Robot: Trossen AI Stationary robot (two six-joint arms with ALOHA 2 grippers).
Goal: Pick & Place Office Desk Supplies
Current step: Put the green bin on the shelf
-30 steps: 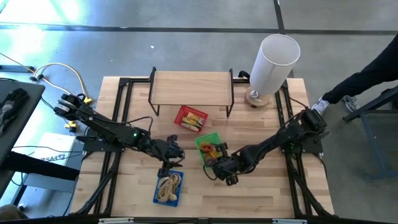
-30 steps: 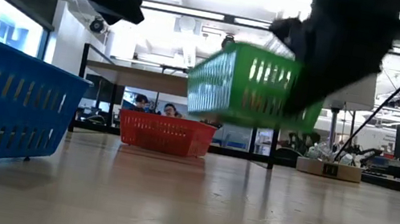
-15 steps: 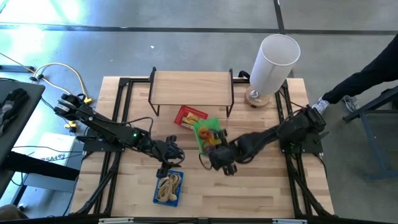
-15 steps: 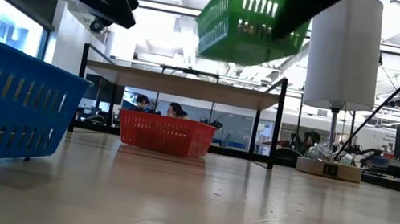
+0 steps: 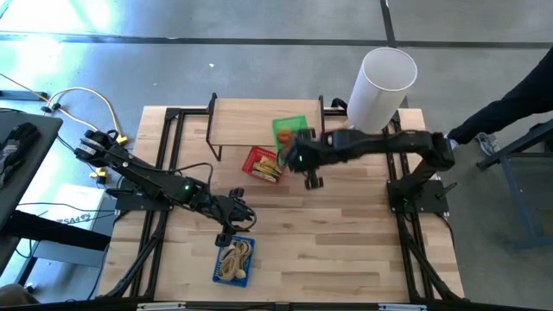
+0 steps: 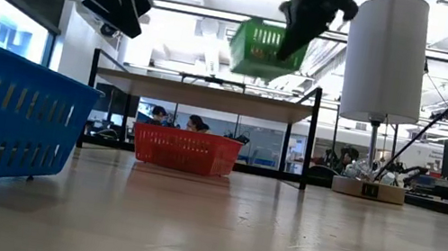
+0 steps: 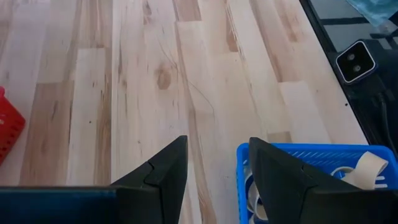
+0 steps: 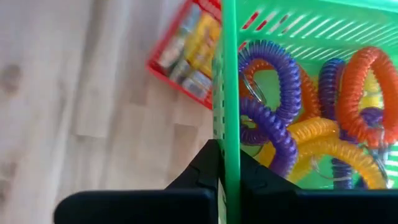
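Observation:
My right gripper (image 5: 298, 155) is shut on a green basket (image 5: 289, 132), which it holds in the air over the right part of the wooden shelf (image 5: 251, 121). Purple, orange and yellow coiled loops (image 8: 298, 118) lie in this basket. Below it, a red basket (image 5: 265, 164) with small yellow blocks (image 8: 196, 43) stands on the table in front of the shelf. My left gripper (image 7: 214, 168) hovers open above the far rim of a blue basket (image 5: 235, 261), which holds pale tan bands (image 7: 367, 168). My right gripper pinches one side wall of the green basket at its rim (image 8: 229, 124), with one finger inside the basket and one outside. The fingers slant down onto it from the table's near right. The basket (image 6: 264, 48) hangs clear of shelf and table, slightly tilted.
A tall white cylinder (image 5: 380, 82) on a round base stands at the far right corner. Black frame rails (image 5: 402, 216) run along both table sides. A person's legs (image 5: 510, 95) show beyond the right edge. Bare wood lies in the near middle.
My right gripper has swung up and toward the table's far edge with the green basket. The basket has gone from low over the table's middle to high above the shelf's right part. It has stayed shut on the basket.

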